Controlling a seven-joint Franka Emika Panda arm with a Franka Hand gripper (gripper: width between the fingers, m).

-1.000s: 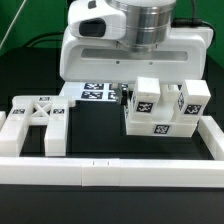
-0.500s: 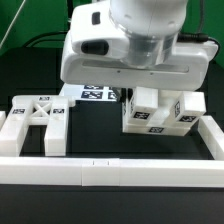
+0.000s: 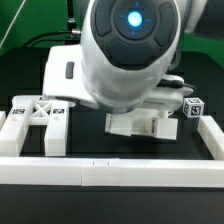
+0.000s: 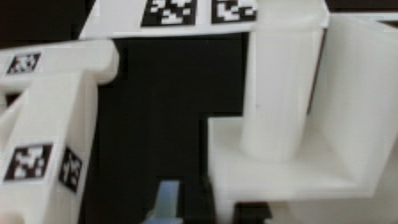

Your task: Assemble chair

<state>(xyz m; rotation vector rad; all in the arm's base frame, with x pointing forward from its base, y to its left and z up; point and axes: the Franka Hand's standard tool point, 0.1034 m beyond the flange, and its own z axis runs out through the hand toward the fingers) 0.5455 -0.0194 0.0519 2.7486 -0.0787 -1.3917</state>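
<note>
Exterior view's left: I see one X-braced panel (image 3: 35, 115) lying loose inside the border rails (image 3: 110, 170), with open black table beside it. Centre-right: one joined chair (image 3: 150, 125) chunk near the right rail, its top hidden by the arm (image 3: 130, 50). Wrist view: one blurred fingertip (image 4: 166, 198). The gripper (image 4: 206, 206) is clenched.

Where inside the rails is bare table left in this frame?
Free: the black strip between the X-braced panel and the chair block, bounded by the front rail. Crowded: the exterior view's right, where block, tagged part and side rail sit close.
</note>
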